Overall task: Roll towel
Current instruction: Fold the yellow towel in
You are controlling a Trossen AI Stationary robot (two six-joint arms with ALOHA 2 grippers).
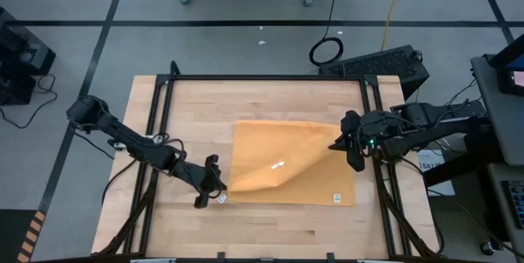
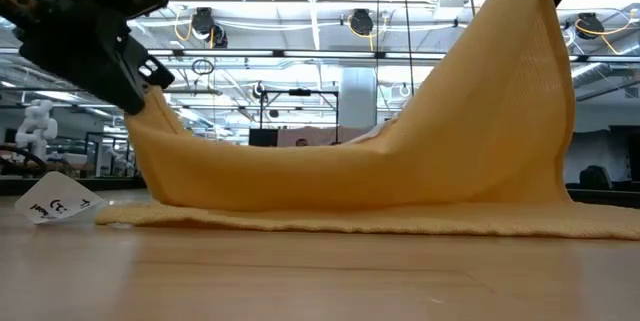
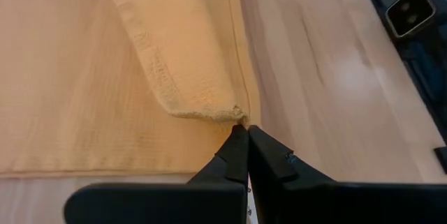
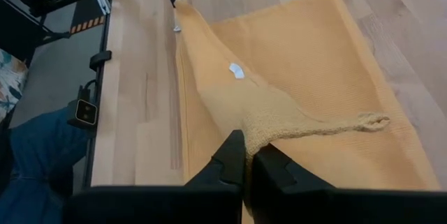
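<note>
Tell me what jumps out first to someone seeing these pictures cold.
The mustard-yellow towel in the middle of the wooden table dominates, one edge lifted so it sags like a hammock in the low view. The right gripper is shut on a raised corner at the towel's right side, held high; the left gripper is shut on the corner at its left side, lower down. A white tag shows near the towel's front right corner.

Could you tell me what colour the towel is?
Mustard yellow-orange towel, shown best in the high view.
</note>
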